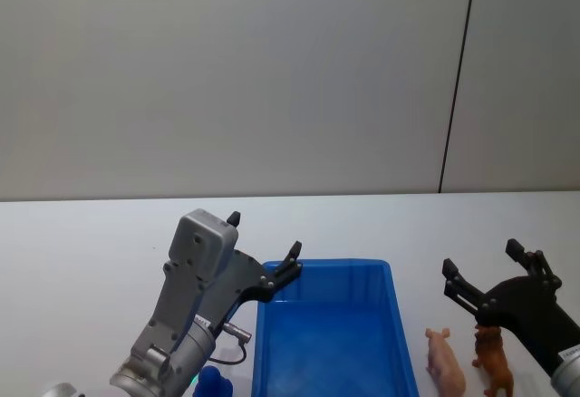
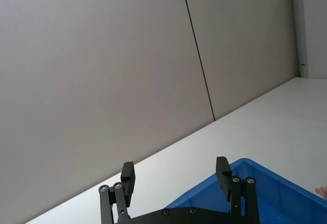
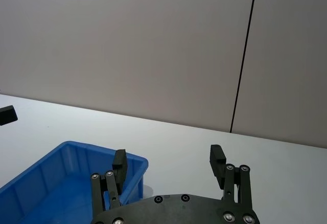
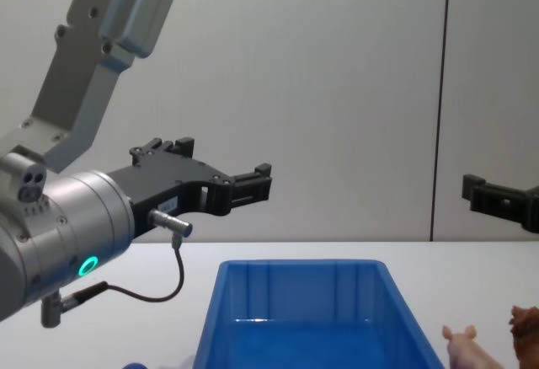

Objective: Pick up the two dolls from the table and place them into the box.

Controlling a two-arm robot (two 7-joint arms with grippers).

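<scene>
— Position check, task items?
— Both on white table, just right of blue bin: pink pig doll nearest the bin wall, brown doll just beside it, farther right.
— Arms?
— Both raised. Fingers on right gripper are spread wide, holding nothing, over the two dolls. Same on left gripper: spread, empty, above bin's far left corner.

We see a plain grey wall behind the work area. A thin dark vertical seam splits it right of centre. Light falls even.
</scene>
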